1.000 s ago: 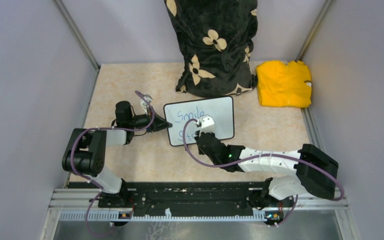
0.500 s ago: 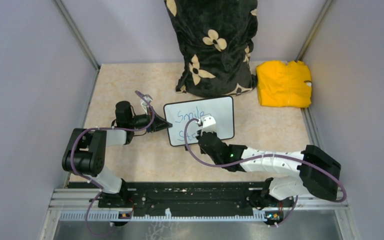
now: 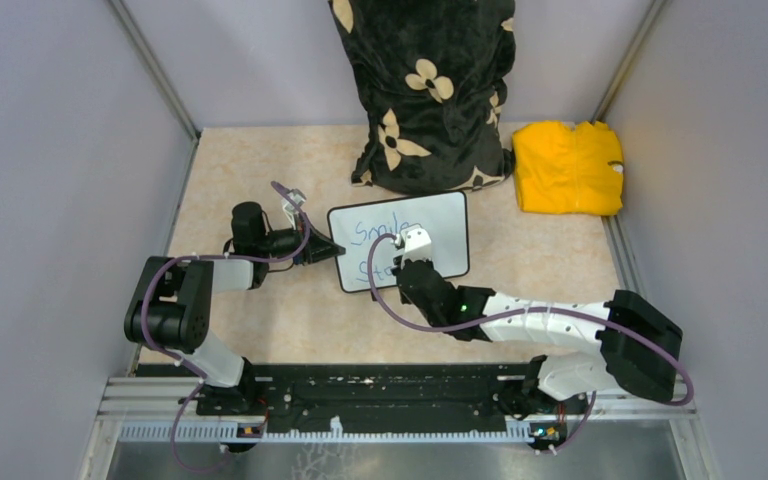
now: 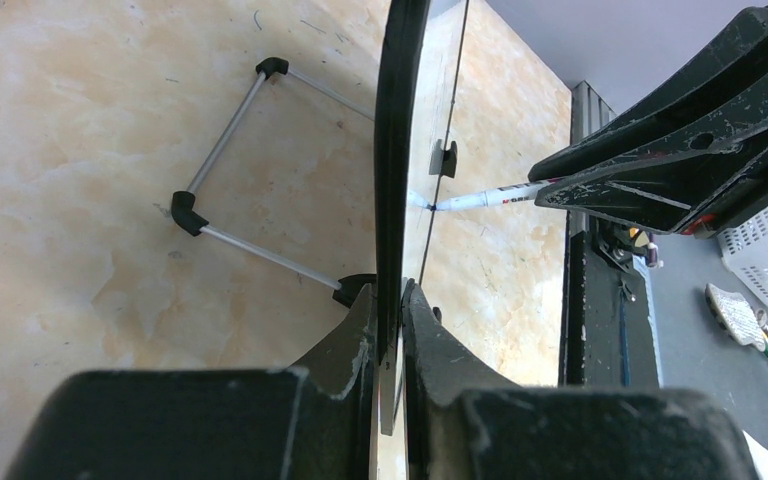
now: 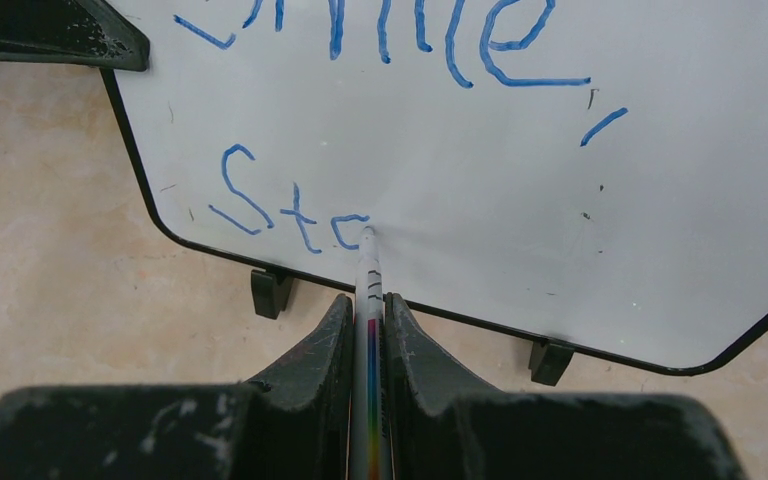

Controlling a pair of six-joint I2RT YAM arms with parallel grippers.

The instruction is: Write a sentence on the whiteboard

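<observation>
The whiteboard (image 3: 442, 232) lies mid-table; in the left wrist view it shows edge-on (image 4: 396, 150). My left gripper (image 3: 332, 251) (image 4: 390, 297) is shut on its left edge. The sentence (image 5: 290, 212) is blue handwriting: "Smile," on the top line, and "St" with a partly drawn letter below. My right gripper (image 3: 400, 266) (image 5: 368, 305) is shut on a white marker (image 5: 369, 285) with a rainbow stripe. The marker's tip touches the board at that last letter. The marker (image 4: 485, 197) also shows against the board in the left wrist view.
A black cushion with cream flowers (image 3: 430, 90) stands at the back, just behind the board. A yellow cloth (image 3: 568, 168) lies at the back right. Grey walls close in the table on three sides. A wire stand (image 4: 225, 150) sits on the board's back.
The right gripper has moved only very slightly with the marker. The left gripper and board have stayed still.
</observation>
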